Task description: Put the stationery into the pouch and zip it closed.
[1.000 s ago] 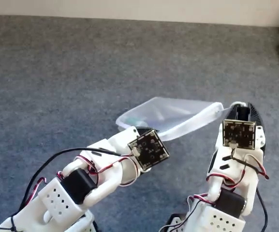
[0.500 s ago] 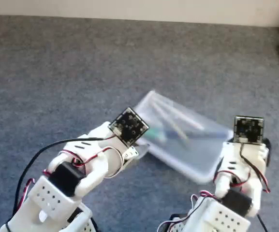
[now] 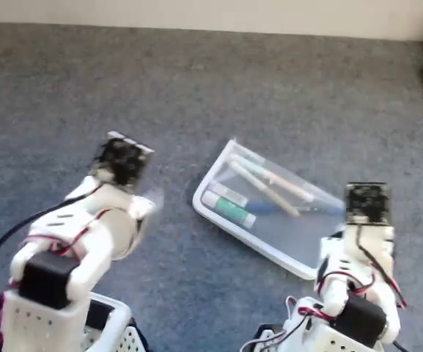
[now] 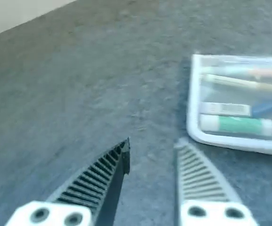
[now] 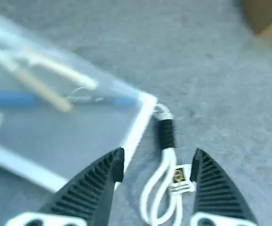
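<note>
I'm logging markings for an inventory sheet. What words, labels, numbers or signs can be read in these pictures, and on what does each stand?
No text reads clearly.
Tag on the white cord at the pouch corner: small dark and yellow mark, too blurred to read.
Green-and-white tube inside the pouch: no legible print.
White stick beside it: faint print, too small to read.

I see soft, even light over the grey carpet (image 3: 123, 95), shadows faint; pale sheen on the clear pouch (image 3: 292, 227), thin shadow along its edge.
</note>
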Controlling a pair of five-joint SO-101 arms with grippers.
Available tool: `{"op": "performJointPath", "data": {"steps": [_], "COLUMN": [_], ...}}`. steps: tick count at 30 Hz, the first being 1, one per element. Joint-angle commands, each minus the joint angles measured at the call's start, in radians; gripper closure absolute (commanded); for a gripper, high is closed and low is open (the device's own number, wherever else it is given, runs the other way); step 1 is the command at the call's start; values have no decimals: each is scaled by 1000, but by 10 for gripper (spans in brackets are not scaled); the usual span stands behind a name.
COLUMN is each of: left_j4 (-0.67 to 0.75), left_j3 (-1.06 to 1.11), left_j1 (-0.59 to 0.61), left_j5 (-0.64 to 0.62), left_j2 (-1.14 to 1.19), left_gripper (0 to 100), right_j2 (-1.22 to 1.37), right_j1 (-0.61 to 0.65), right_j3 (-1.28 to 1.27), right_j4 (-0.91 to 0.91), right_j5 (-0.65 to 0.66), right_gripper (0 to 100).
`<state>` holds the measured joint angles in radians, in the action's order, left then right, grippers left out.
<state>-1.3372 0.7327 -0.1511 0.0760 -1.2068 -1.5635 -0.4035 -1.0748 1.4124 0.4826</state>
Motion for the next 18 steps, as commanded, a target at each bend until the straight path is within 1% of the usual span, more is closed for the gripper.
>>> {"op": "performJointPath", "data": {"steps": [1, 4, 6, 10, 14, 18], "left_j4": [12, 68, 115, 170, 180, 181], "left_j3": [76, 186, 262, 423, 585, 690], "left_j1": [84, 133, 176, 251, 260, 265], "left_j5": [-6, -6, -6, -6, -5, -5], "left_j2": [-114, -225, -302, -467, -625, -611], "left_gripper": [999, 985, 995, 994, 993, 993], "right_j2": [-2, -2, -2, -2, -2, -2], "right_j1": [124, 171, 197, 275, 351, 407], "right_j3": [24, 7, -30, -145, -252, -344], "right_j4": [38, -19, -59, -137, -228, -295], "right_j5": [-18, -112, -158, -209, -287, -399], "right_gripper": [857, 946, 981, 985, 985, 985]}}
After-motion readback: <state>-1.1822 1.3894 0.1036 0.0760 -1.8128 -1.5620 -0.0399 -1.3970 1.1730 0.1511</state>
